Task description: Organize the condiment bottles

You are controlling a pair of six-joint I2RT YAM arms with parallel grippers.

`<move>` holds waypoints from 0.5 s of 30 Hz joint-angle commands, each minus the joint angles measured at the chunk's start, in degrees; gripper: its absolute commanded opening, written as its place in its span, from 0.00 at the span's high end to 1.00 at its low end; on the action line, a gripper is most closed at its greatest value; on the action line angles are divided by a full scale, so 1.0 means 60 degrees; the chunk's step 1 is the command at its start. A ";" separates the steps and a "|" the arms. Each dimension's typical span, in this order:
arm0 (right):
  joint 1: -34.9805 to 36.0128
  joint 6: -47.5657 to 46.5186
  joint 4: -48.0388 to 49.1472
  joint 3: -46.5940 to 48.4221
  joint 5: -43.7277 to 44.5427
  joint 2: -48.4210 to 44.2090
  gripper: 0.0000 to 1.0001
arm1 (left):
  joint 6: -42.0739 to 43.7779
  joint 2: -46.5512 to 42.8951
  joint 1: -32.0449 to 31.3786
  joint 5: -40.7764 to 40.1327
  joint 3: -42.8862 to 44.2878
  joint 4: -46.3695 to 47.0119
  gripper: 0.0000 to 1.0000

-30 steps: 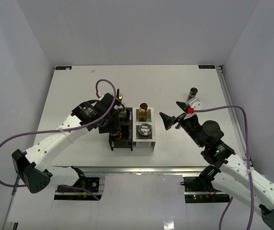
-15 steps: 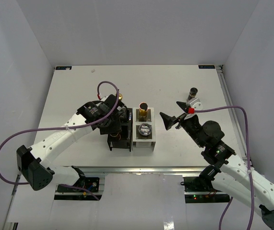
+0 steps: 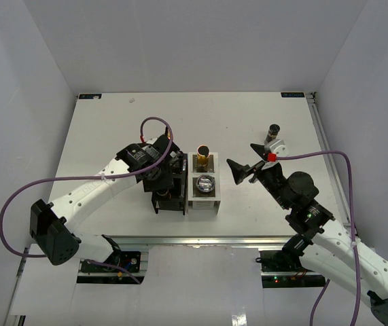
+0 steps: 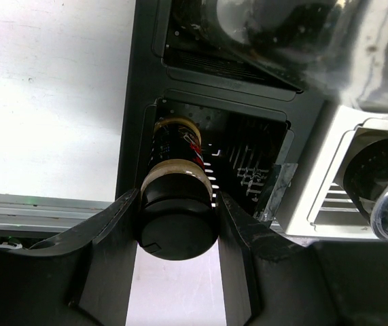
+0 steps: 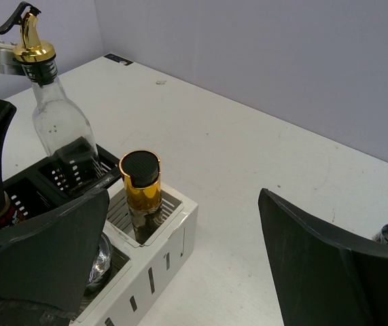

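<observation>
My left gripper (image 3: 168, 178) (image 4: 177, 207) is shut on the black lid of a dark brown jar (image 4: 178, 224). The jar stands in the near black compartment of the rack (image 3: 170, 204). A clear glass bottle with a gold pourer (image 5: 58, 115) stands in the far black compartment. A gold-necked bottle (image 3: 203, 155) (image 5: 141, 187) stands in the far white compartment. A shaker with a glassy grey top (image 3: 206, 182) sits in the near white one. A second dark jar (image 3: 272, 130) stands on the table at the right. My right gripper (image 3: 244, 166) (image 5: 183, 224) is open and empty, right of the rack.
The rack has a black half (image 4: 146, 102) and a white half (image 5: 160, 251), side by side at mid-table. The table's right edge (image 3: 326, 149) runs just beyond the lone dark jar. My left arm covers most of the black half in the top view.
My left arm has moved down a little over the black half of the rack, jar still held. The right arm has not moved.
</observation>
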 commanded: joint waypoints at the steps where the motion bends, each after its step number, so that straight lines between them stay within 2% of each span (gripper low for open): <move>1: 0.0000 -0.0067 0.0190 0.0047 0.0189 -0.0204 0.02 | -0.0133 -0.0021 0.0000 -0.0363 -0.0075 0.0064 0.53; 3: 0.0000 -0.0055 0.0175 0.0033 0.0188 -0.0191 0.02 | -0.0176 0.0025 -0.0015 -0.0394 -0.0046 0.0035 0.48; 9: 0.0015 -0.0052 0.0177 0.0047 0.0190 -0.0220 0.02 | -0.0191 0.0133 -0.0015 -0.0392 -0.0060 0.0035 0.42; 15: 0.0015 -0.0065 0.0115 0.0062 0.0189 -0.0237 0.02 | -0.0147 0.0256 -0.0015 -0.0418 -0.0045 -0.0051 0.32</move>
